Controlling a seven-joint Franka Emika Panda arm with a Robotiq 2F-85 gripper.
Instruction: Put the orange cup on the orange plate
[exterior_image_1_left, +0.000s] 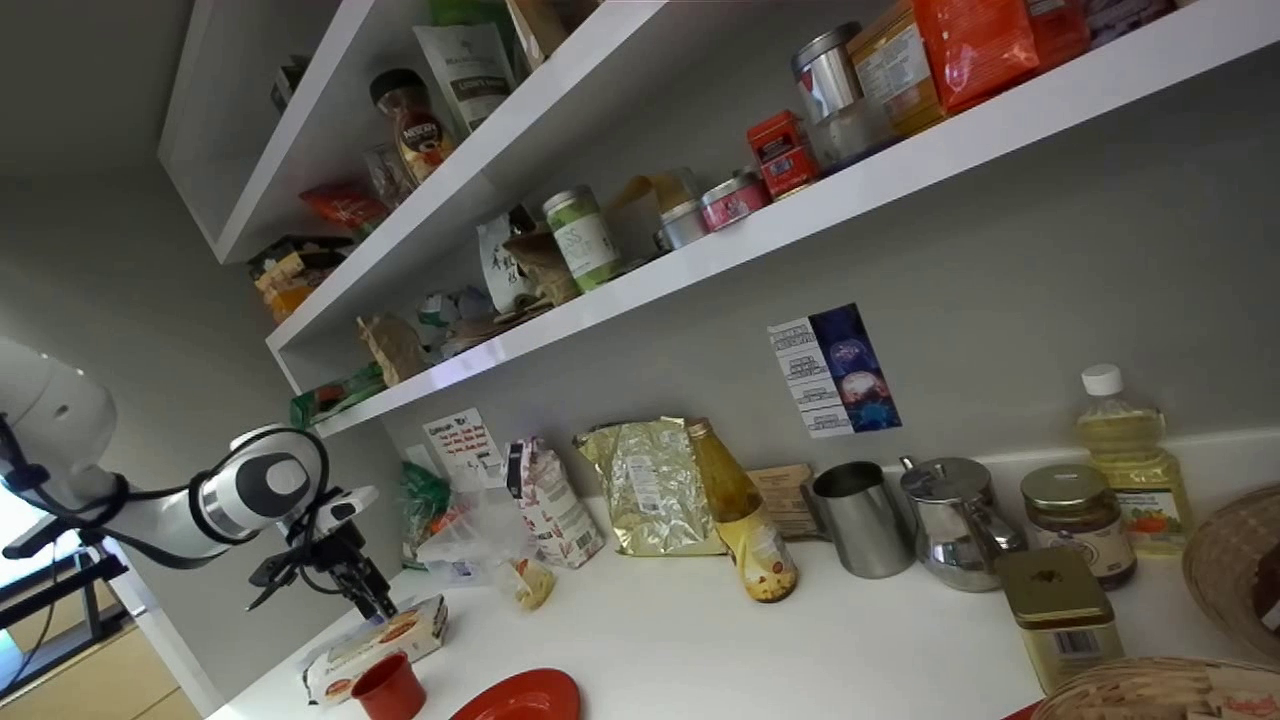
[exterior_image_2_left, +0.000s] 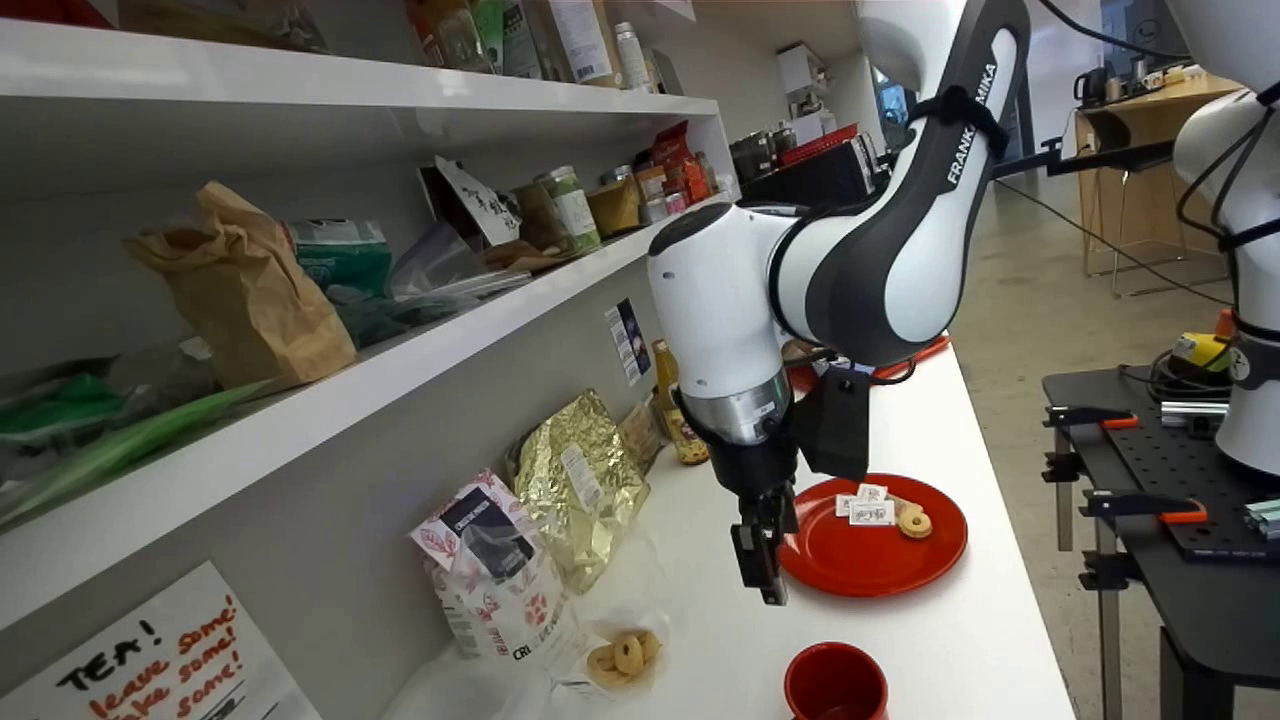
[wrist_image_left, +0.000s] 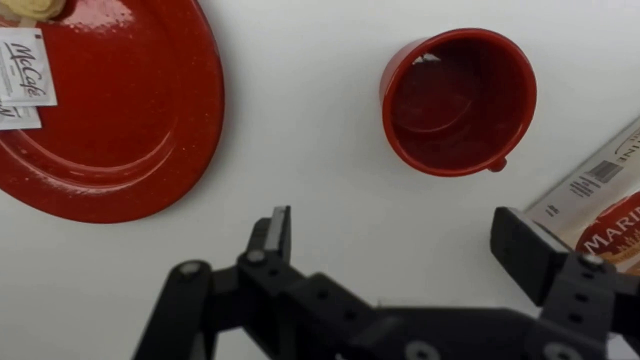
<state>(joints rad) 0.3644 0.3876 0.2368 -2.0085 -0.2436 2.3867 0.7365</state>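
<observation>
White desk (wrist_image_left: 310, 130) fills the background of the wrist view. On it the orange cup (wrist_image_left: 450, 110), deep red in this light, stands mouth up at upper right, well apart from the orange plate (wrist_image_left: 145, 110) at upper left. Sachets (wrist_image_left: 27, 65) printed McCafé lie on the plate, so it probably acts as a coffee tray that the cup is meant to complete. At the bottom, the gripper (wrist_image_left: 394, 215) is spread wide and holds nothing, presumably to leave room for the cup.

In an exterior view, the arm (exterior_image_2_left: 840, 250) reaches down to centre, with the plate to its right and the cup at the bottom edge. A handwritten note (exterior_image_2_left: 170, 650) at lower left about leaving and taking tea suggests a shared pantry. Floor (exterior_image_2_left: 1030, 300) and a dark stand (exterior_image_2_left: 1210, 600) take up the right.

In an exterior view, loaded shelves (exterior_image_1_left: 900, 170) slant across the upper frame. Below them a metal jug (exterior_image_1_left: 868, 520), teapot (exterior_image_1_left: 955, 530) and foil bag (exterior_image_1_left: 650, 500) line the grey wall (exterior_image_1_left: 1000, 300), likely stored there; cup and plate sit at lower left.
</observation>
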